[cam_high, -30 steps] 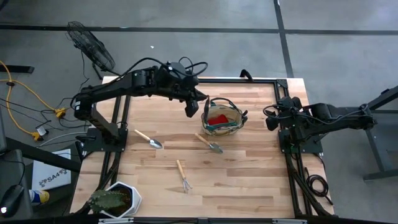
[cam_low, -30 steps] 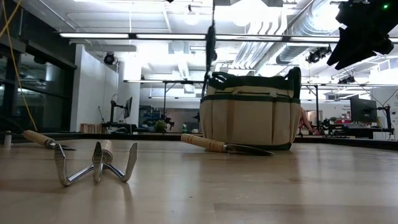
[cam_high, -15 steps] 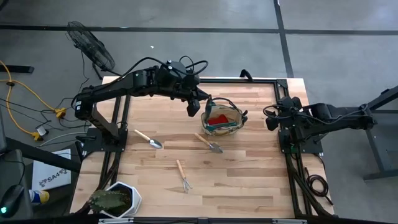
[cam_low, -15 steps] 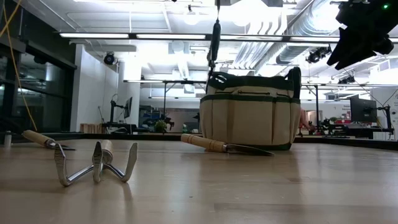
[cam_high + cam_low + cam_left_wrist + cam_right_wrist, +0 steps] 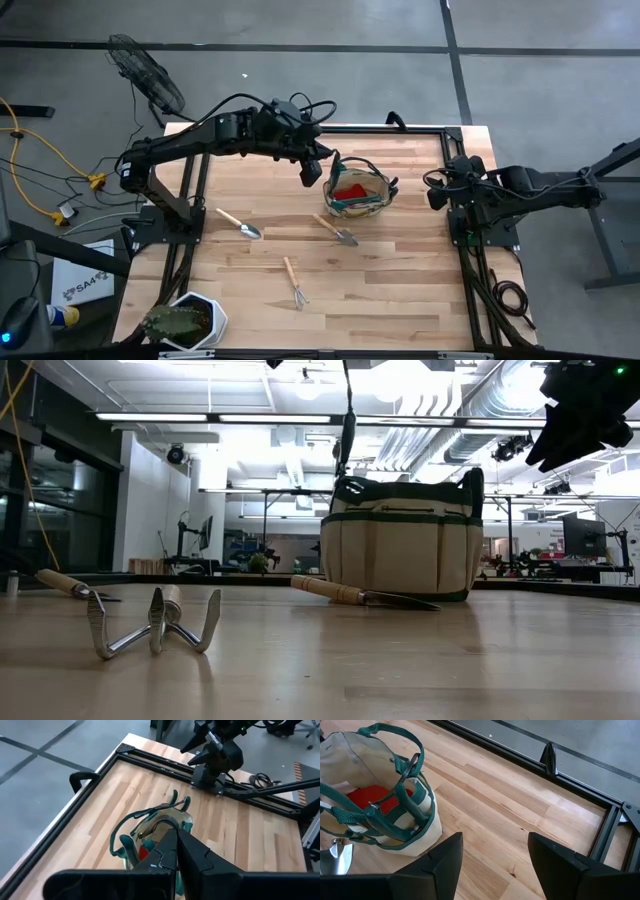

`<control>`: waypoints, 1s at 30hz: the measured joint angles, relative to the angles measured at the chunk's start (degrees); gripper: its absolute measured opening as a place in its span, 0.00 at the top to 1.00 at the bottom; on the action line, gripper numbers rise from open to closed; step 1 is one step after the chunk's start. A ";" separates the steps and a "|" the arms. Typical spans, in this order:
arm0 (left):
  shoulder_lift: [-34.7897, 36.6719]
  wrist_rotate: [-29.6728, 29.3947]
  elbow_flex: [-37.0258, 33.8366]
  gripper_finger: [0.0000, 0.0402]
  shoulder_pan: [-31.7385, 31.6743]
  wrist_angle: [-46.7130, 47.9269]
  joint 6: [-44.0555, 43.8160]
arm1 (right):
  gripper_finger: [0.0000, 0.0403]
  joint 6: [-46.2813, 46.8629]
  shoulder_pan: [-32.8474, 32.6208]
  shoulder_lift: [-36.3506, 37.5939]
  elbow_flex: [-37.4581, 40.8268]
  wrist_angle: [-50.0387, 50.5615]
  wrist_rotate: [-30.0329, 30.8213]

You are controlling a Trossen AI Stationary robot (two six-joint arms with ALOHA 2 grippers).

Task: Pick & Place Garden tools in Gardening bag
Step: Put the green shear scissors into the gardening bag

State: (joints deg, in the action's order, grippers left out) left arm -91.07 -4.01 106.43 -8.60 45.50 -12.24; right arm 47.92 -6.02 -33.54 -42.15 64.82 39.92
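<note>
Left pincer [image 5: 306, 178]: we see it shut on the bag's handle, just beside the gardening bag [image 5: 357, 191].
Right pincer [image 5: 492, 851]: we see it open, empty, near the bag.

The left arm reaches from its base at the table's left edge across toward the bag [image 5: 357, 192], elbow raised, wrist bent downward. The left gripper [image 5: 309, 174] hangs just beside the bag's left rim, above table level, its 2 fingers [image 5: 192, 852] pressed together on the bag's handle. The right arm is folded back over its base at the table's right edge, well apart from the bag. The right gripper [image 5: 436, 190] points toward the bag, its 2 fingers [image 5: 438, 862] spread apart and holding nothing.
</note>
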 joint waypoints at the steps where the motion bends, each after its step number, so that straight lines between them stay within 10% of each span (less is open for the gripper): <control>1: 0.01 -0.05 -0.01 1.00 0.00 0.01 0.01 | 0.47 0.00 0.00 0.00 0.00 0.00 0.00; 30: 2.91 -4.33 -0.13 1.00 0.04 9.64 -0.60 | 0.47 0.01 0.01 0.01 0.01 0.03 0.01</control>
State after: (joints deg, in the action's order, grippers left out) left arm -88.16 -8.34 106.30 -8.56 55.14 -12.84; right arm 47.94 -6.01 -33.53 -42.14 64.85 39.94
